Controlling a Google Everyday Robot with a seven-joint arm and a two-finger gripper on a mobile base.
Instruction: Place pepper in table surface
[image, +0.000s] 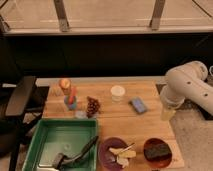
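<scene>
Pepper (73, 94) upright near far-left corner of surface (120, 120), on a blue object (70, 104), just beside apple (64, 83) and grapes (92, 106). Claw (167, 113) off right edge; opening impossible to tell. Risk: toppling pepper or bumping apple while reaching. Green tray (31, 142): dark utensil (77, 153). Purple plate (103, 150): pale food pieces (120, 153). Red bowl (146, 149): dark sponge (158, 151).

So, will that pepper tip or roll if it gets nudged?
Probably tips easily: the pepper stands nearly upright by a blue object, so a nudge could topple it. Its slim, tapered shape would likely roll in a curve once lying flat. The hand sits at the right edge of the table surface, away from the pepper.
</scene>
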